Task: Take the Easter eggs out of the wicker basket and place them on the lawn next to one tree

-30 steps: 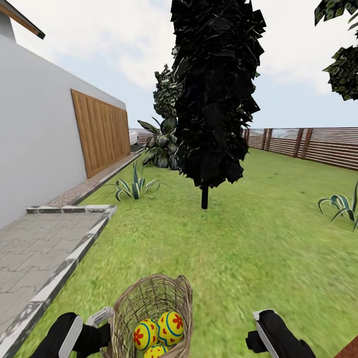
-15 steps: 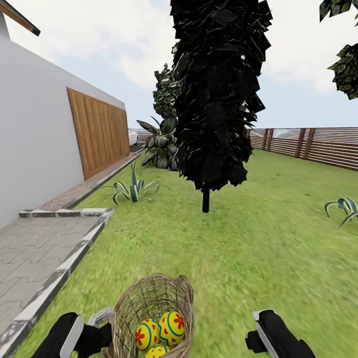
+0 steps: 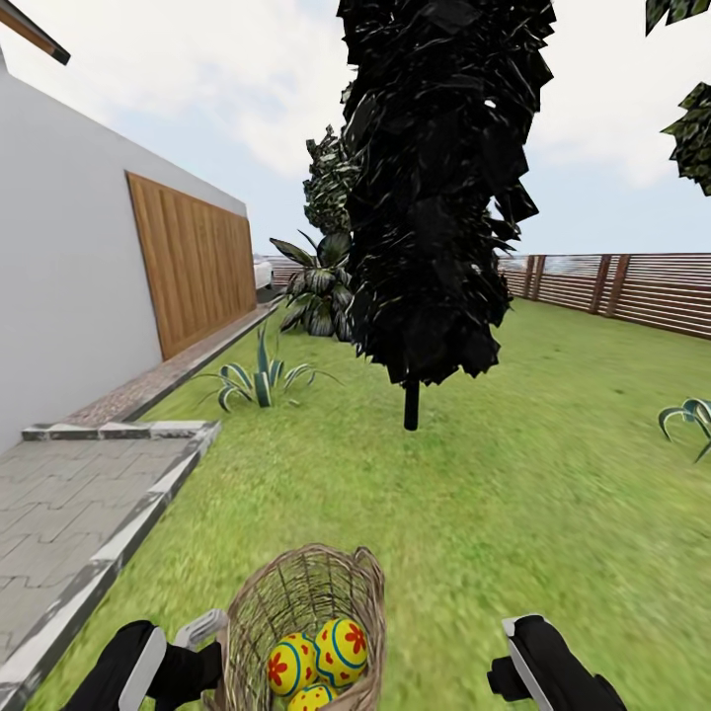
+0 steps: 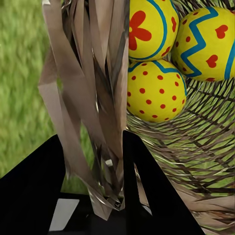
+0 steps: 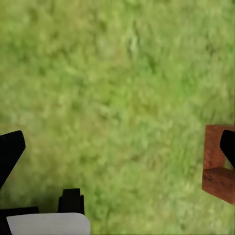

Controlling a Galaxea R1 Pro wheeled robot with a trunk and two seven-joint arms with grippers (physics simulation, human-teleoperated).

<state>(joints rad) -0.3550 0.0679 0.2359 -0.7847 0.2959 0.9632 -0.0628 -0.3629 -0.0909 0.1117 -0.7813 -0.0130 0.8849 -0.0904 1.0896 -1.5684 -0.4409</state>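
The wicker basket [image 3: 296, 592] hangs at the bottom of the head view, above the lawn [image 3: 513, 494]. The three Easter eggs [image 3: 340, 650] lie inside it, yellow with red marks and blue bands. My left gripper [image 3: 202, 632] is at the basket's left rim. In the left wrist view the left gripper [image 4: 93, 161] is shut on the woven wall of the basket [image 4: 93, 73], with eggs [image 4: 154, 90] just beyond. My right gripper [image 3: 523, 642] is beside the basket; in the right wrist view the right gripper [image 5: 117, 147] is open above bare grass. Dark leaves of a tree [image 3: 691, 138] show at the upper right edge.
A black cone-shaped conifer [image 3: 434, 197] stands straight ahead on a thin trunk [image 3: 411, 405]. The white house [image 3: 69, 257], its wooden door [image 3: 193, 262] and grey paving [image 3: 69, 504] lie left. A slat fence [image 3: 632, 291] runs at the right. Spiky plants [image 3: 259, 375] dot the grass. A red-brown block [image 5: 218, 169] shows near the right gripper.
The whole head view has shifted: the conifer, paving and fence sit lower and larger, so the camera has moved forward. Basket, eggs and both grippers keep their places in the picture.
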